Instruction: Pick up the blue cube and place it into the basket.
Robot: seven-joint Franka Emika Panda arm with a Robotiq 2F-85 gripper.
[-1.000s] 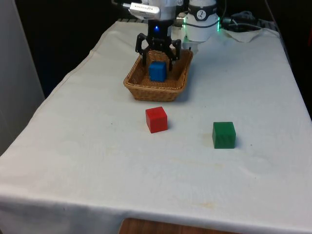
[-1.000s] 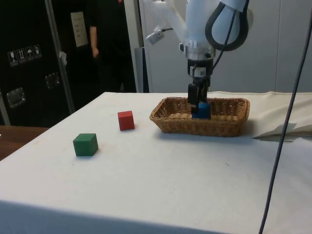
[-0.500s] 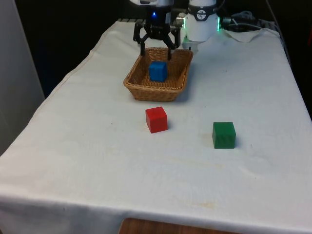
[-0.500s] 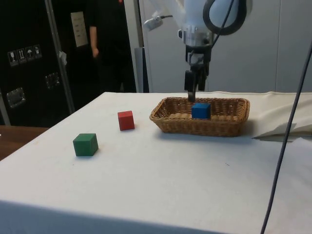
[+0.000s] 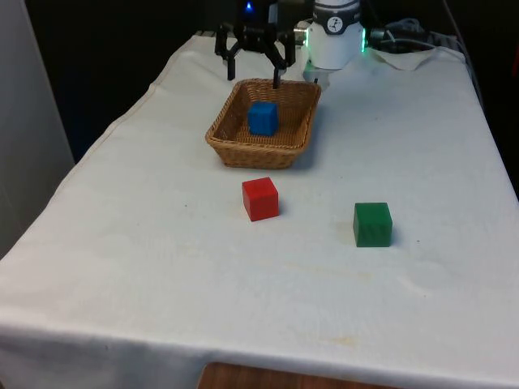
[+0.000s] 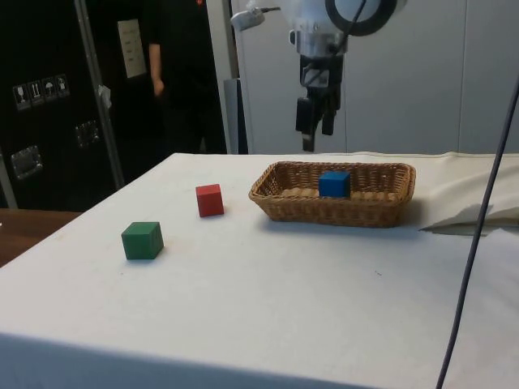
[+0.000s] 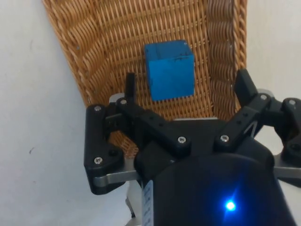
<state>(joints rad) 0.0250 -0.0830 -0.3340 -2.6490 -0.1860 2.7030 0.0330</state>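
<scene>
In the front view, the gripper hung above the far end of the basket, its fingers spread wide with nothing between them. The blue cube sat inside the basket, which stood toward the far edge of the tabletop. A red cube lay nearer the middle, and a green cube to the front view's right of it.

In the side view, the gripper was well above the basket; the blue cube rested on the wicker floor.

In the wrist view, the open fingers framed the blue cube lying in the basket below.
</scene>
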